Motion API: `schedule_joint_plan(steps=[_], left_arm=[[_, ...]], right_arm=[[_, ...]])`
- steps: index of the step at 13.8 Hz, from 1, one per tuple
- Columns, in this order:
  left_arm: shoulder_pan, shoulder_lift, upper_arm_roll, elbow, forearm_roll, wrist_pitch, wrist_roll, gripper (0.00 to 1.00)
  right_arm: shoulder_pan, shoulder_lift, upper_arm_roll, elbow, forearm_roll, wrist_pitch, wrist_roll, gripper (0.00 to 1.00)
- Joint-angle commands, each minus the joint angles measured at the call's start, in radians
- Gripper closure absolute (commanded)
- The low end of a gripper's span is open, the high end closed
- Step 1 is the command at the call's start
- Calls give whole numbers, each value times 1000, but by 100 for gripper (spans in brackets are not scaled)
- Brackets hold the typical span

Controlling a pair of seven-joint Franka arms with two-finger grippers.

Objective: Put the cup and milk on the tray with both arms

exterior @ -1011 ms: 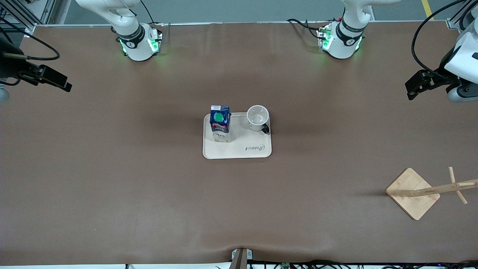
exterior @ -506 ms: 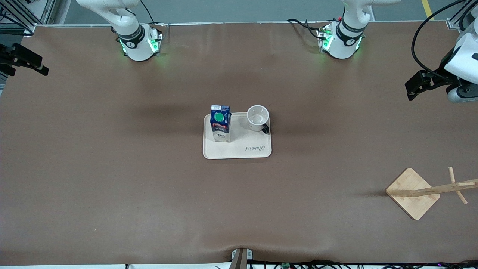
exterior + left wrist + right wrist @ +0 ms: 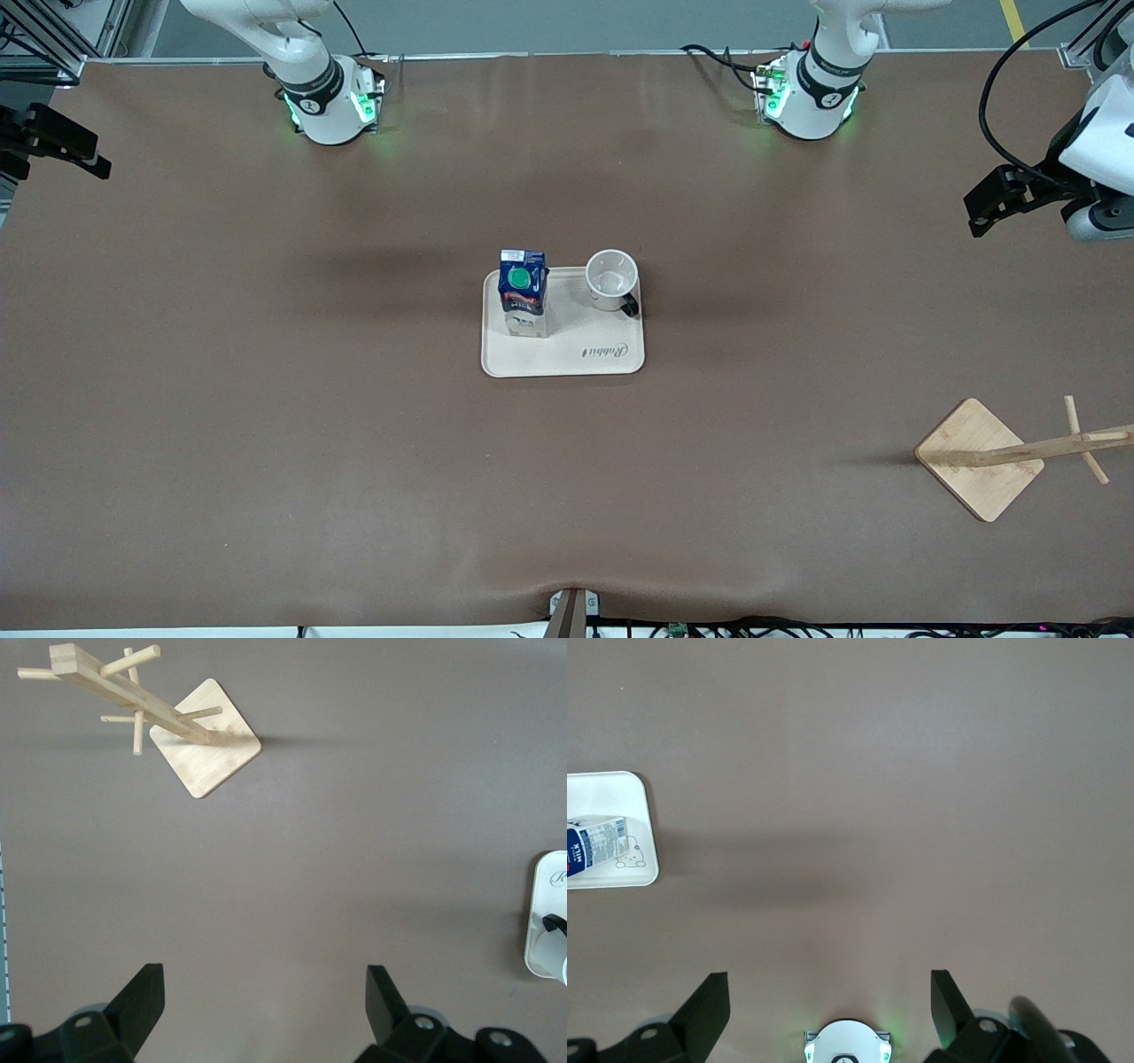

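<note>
On the brown table, the flat cream rectangular tray (image 3: 563, 350) already carries the tall blue-and-white milk carton (image 3: 523, 297) and the small white mug (image 3: 611, 280). A sweeping arm could topple the carton. The left gripper (image 3: 997, 202) and right gripper (image 3: 66, 152) hang at the table's ends, jaws wide and empty.

Milk (image 3: 523, 301), cup (image 3: 611, 279) upright on tray (image 3: 567, 359)

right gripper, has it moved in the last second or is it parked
Yes. The right gripper, open and empty, has pulled away from the tray toward the right arm's end of the table, now at the table's edge; most movement came early.
</note>
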Motion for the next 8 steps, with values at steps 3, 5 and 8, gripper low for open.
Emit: schedule_joint_plan(steps=[3,5,8], left_arm=[[4,-2,-2,15,-10,-18,10,0],[4,-2,-2,15,-10,-22,10,0],[-2,1,-2,14,-10,-24,10,0]], right_arm=[[-6,-15,8,-17,-18,17,-12,0],[-6,-13,8,-18,-15,20,-12,0],[-2,-13,8,-18,-15,18,-13,0]])
